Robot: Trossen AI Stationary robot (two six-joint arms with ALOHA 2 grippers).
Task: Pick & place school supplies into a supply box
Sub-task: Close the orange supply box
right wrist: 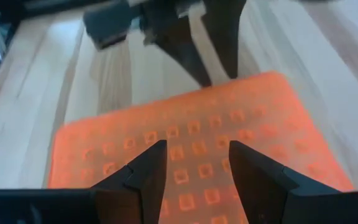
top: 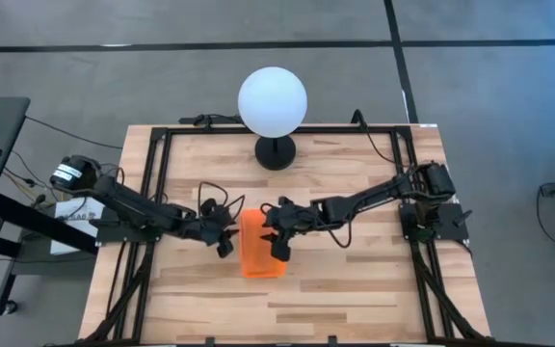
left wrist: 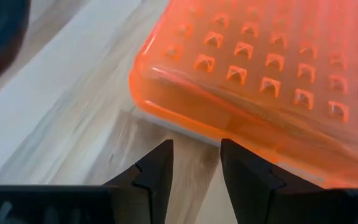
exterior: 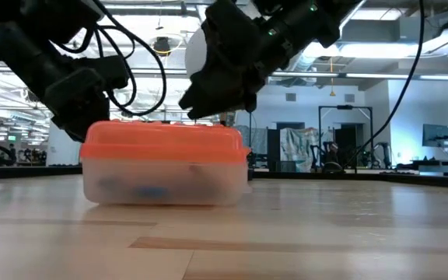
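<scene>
- Wooden table (top: 355, 299) planks fill the near ground in the low view, pale and bare in front of the supply box (exterior: 164, 163).
- Supply box: it sits flat on the table near the middle, its clear walls under a shut orange lid (top: 260, 243) patterned with rows of small square dimples.
- Through the clear wall in the low view, a blue shape and some darker shapes lie inside; they are too blurred to tell which school supplies they are.
- Left gripper (top: 224, 237): it is at the box's left long side, low and close to the lid's edge. In its wrist view the two dark fingers (left wrist: 154, 171) stand a little apart with nothing between them, their tips just short of the lid's rim.
- Right gripper (top: 279, 243): it hangs over the box's right side, above the lid. In its wrist view the fingers (right wrist: 143, 171) are spread apart and hold nothing, with the orange lid directly beyond them and the other arm's gripper showing past the far edge.
- White globe lamp (top: 273, 101): it stands on a black round base at the back of the table, well apart from the box.
- Black frame rails (top: 158, 173) run along the table's sides and back edge.
- Beyond the table, the low view shows a large hall with ceiling lights and screens.
</scene>
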